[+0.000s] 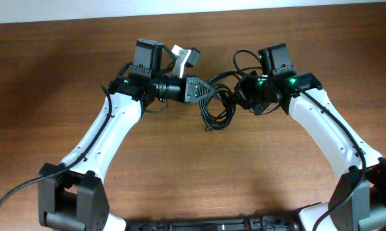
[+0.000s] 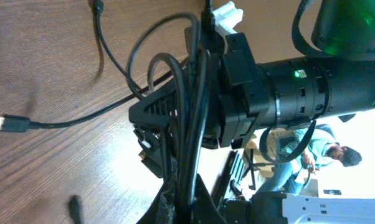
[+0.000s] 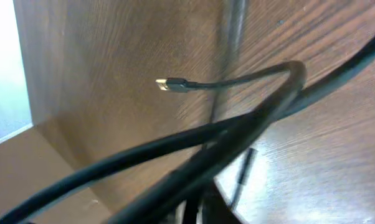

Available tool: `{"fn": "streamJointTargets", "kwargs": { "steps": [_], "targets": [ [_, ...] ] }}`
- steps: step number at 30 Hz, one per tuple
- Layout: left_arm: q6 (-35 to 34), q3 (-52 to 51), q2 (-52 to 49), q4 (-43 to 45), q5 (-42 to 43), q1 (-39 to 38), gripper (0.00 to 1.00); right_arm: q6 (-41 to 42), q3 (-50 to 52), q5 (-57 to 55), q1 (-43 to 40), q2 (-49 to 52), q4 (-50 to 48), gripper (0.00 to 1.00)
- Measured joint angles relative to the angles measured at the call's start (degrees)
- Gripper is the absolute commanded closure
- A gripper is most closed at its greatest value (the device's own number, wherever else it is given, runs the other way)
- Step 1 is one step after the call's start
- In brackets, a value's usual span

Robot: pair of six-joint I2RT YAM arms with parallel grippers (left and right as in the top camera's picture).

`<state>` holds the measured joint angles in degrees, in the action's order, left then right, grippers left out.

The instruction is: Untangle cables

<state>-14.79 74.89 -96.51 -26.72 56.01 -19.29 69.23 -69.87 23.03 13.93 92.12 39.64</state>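
The two white arms rise from the lower corners of the overhead frame and meet above the middle of the table (image 1: 193,173); I judge they stand this close so each can work one side of the knot. Between them the cables (image 1: 217,110) hang in a loose loop that sags above the wood just below the meeting point. The left pincer (image 1: 208,90) is clenched on them; strands gather at its tip and curve slackly from it, most likely to anchor the bundle while the other side is drawn out. Just to its right, the right pincer (image 1: 244,95) is buried among the loops; clenched or released, I cannot tell, since its own camera shows only blurred cords near the lens. Farther off, a plug end (image 3: 172,84) sticks out free at the upper left of the right wrist view, apart from the bundle.
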Motion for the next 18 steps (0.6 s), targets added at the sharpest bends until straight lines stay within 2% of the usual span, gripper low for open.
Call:
{"fn": "streamJointTargets", "kwargs": {
  "steps": [4, 7, 11, 13, 17, 18],
  "targets": [
    [1.6, 0.0, 0.0, -0.9, -2.1, -0.1, 1.00, -1.9, 0.0, -0.2, 0.0, 0.0, 0.0, 0.96],
    [3.3, 0.0, 0.0, -4.2, -16.1, -1.2, 1.00, -8.5, 0.0, 0.2, 0.0, 0.0, -0.3, 0.96],
    [4.3, 0.0, 0.0, -6.1, -32.5, -2.6, 1.00, -24.2, 0.0, 6.9, 0.0, 0.0, -4.3, 0.96],
    [4.5, 0.0, -0.4, -6.1, -36.0, -2.7, 1.00, -30.2, 0.0, 10.1, 0.0, 0.0, -5.7, 0.96],
    [4.7, 0.0, -2.3, -7.1, -36.8, -2.7, 1.00, -34.5, 0.0, 13.4, -1.5, 0.0, -5.3, 0.95],
    [5.0, 0.0, -2.4, -6.8, -36.0, -2.7, 1.00, -35.4, 0.0, 13.5, -1.7, 0.0, -5.0, 0.92]
  ]
}}
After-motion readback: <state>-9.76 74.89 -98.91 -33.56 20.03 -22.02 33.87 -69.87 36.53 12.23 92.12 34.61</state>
